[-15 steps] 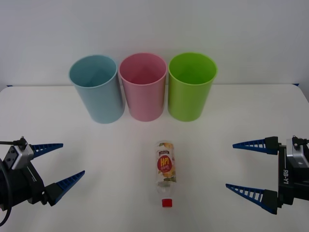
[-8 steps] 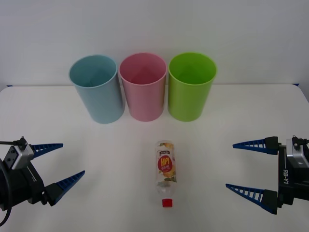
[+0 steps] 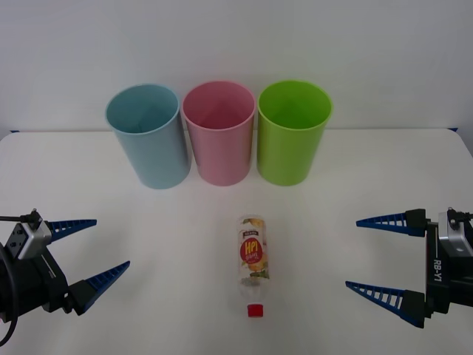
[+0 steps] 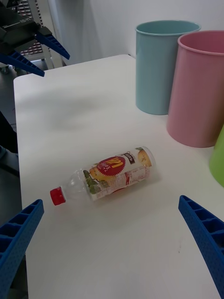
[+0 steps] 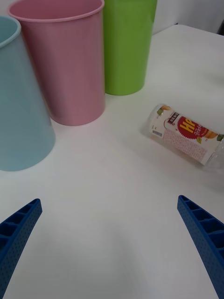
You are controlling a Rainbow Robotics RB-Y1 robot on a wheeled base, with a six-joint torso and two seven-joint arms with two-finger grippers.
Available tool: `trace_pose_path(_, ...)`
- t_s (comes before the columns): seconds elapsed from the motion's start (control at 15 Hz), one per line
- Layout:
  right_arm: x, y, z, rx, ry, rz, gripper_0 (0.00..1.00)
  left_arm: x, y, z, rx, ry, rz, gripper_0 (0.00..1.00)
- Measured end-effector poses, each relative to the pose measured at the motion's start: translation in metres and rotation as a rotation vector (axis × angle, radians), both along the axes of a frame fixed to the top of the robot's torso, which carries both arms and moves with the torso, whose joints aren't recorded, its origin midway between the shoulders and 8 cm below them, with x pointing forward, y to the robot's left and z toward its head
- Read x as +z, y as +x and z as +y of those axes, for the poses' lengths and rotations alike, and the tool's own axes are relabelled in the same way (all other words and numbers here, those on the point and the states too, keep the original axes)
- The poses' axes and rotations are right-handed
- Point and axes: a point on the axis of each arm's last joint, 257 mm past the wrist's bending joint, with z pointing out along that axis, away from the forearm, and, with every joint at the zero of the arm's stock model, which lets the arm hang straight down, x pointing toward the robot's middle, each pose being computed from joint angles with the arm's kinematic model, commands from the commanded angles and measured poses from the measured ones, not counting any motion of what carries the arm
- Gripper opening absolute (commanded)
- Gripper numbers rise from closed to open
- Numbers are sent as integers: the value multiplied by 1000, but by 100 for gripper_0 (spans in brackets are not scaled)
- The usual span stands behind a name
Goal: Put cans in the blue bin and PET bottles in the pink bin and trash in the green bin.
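Note:
A clear PET bottle (image 3: 252,258) with a red cap and red-and-yellow label lies on its side in the middle of the white table, cap toward me; it also appears in the right wrist view (image 4: 108,175) and left wrist view (image 5: 186,134). Behind it stand the blue bin (image 3: 148,136), the pink bin (image 3: 219,133) and the green bin (image 3: 293,132) in a row, left to right. My left gripper (image 3: 94,254) is open at the near left. At the near right my right gripper (image 3: 356,254) is open. Both hold nothing and stay well apart from the bottle.
The white table (image 3: 177,222) has bare surface between the bottle and each gripper. A plain white wall rises behind the bins. The right wrist view catches the left gripper (image 4: 41,49) across the table, with shelving behind it.

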Motion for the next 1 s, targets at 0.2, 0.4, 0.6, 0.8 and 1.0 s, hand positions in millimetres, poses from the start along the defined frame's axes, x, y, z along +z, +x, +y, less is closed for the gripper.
trace_pose_path(0.2, 0, 0, 0, 0, 0, 0, 100, 0, 0, 0, 0, 0, 0, 100)
trace_pose_path(0.4, 0, 0, 0, 0, 0, 0, 100, 0, 0, 0, 0, 0, 0, 100)
trace_pose_path(0.6, 0, 0, 0, 0, 0, 0, 100, 0, 0, 0, 0, 0, 0, 100)
trace_pose_path(0.8, 17, 3, 9, 5, 35, -46, 100, 0, 0, 0, 0, 0, 0, 100)
trace_pose_path(1.0, 27, -1, 6, -10, 33, -49, 100, 0, 0, 0, 0, 0, 0, 100)
